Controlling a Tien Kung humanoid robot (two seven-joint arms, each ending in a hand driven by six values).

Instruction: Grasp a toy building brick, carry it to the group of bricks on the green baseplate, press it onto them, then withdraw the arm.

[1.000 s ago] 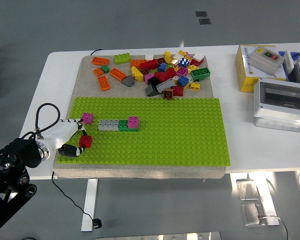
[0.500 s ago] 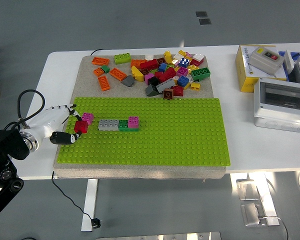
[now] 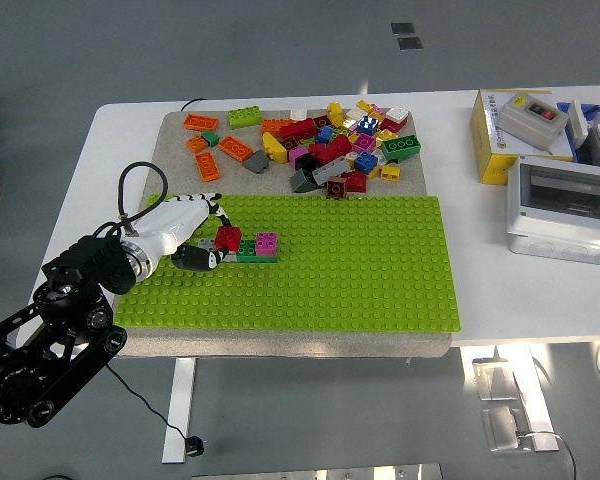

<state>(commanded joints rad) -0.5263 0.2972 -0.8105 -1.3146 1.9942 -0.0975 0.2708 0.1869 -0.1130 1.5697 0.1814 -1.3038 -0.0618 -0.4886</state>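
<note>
White desk (image 3: 100, 140) carries the green baseplate (image 3: 360, 270), where the left robot hand (image 3: 195, 240) pinches a red brick (image 3: 228, 238) over the row of bricks (image 3: 252, 247) near its left edge. If the studs sit misaligned (alignment is hidden by the fingers), pressing could skew the brick or shove the row loose.

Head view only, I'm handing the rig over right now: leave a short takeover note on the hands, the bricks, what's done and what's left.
Left hand: closed on the red brick, holding it over the brick row on the green baseplate.
Right hand: not in view.
Row: green and pink bricks show right of the hand; the rest is partly hidden behind it.
Loose brick pile: on the grey mat behind the baseplate.
Done: brick grasped and carried to the group.
Left: whether it is seated cannot be told; press it on, release, withdraw the arm.
</note>
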